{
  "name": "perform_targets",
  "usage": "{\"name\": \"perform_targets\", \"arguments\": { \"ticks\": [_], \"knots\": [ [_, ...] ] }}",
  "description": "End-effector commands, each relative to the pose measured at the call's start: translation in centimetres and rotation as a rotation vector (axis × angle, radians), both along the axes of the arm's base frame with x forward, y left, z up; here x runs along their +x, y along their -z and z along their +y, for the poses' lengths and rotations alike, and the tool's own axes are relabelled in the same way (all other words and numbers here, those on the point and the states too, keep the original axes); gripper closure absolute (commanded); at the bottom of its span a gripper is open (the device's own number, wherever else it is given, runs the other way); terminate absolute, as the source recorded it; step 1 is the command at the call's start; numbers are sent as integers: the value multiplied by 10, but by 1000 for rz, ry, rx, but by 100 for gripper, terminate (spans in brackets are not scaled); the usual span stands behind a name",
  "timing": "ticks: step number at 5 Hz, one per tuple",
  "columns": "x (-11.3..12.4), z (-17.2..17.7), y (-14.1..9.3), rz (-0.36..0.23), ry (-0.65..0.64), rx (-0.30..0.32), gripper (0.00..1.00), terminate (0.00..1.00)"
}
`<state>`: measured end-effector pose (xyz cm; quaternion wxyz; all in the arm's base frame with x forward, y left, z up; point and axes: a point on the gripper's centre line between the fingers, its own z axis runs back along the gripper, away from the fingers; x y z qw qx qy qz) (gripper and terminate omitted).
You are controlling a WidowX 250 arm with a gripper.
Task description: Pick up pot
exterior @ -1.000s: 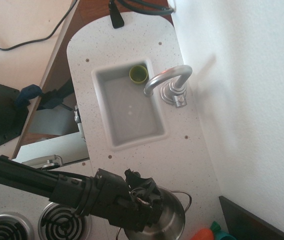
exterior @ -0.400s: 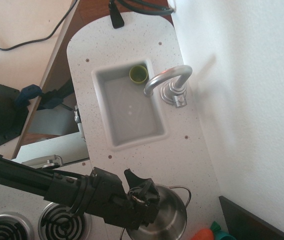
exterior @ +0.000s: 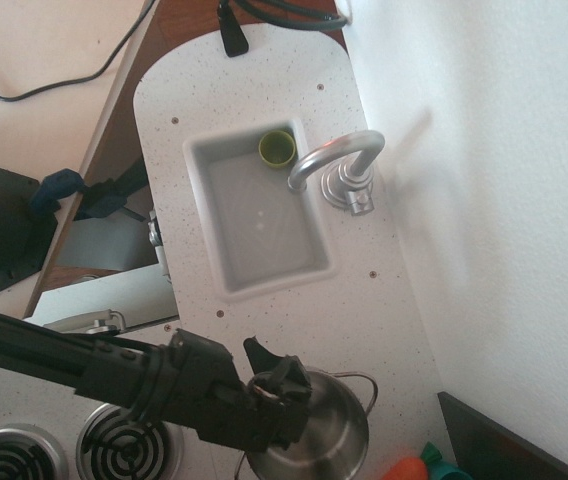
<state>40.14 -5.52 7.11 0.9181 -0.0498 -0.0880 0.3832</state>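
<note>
The shiny steel pot [exterior: 329, 435] sits at the bottom edge of the view on the white speckled counter [exterior: 364, 310], with a thin wire loop handle on its far right side. My black gripper [exterior: 276, 378] reaches in from the left over the pot's near left rim. Its jaws seem closed on that rim, one finger outside and one inside. The pot's lower part is cut off by the frame.
A small green cup [exterior: 276, 148] stands in the far corner of the sink [exterior: 226, 280]. A silver faucet [exterior: 336, 160] arches over it. Stove burners [exterior: 114, 440] lie at bottom left. An orange toy carrot [exterior: 409, 468] and a dark panel [exterior: 494, 445] lie at bottom right.
My gripper and arm have shifted a little to the left and up. The pot and its wire handle have shifted slightly left with them.
</note>
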Motion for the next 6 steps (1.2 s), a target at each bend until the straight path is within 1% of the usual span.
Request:
{"name": "perform_targets", "arguments": {
  "ticks": [1,2,3,4,5,6],
  "knots": [
    [-3,2,-54,-176,44,-28,100,0],
    [-11,0,-78,-263,56,-47,100,0],
    [-15,3,-81,-279,49,-53,100,0],
    [-14,3,-80,-266,45,-53,100,0],
    [-19,4,-86,-267,36,-31,100,0],
    [-25,0,-102,-339,62,-36,100,0]
  ]
}}
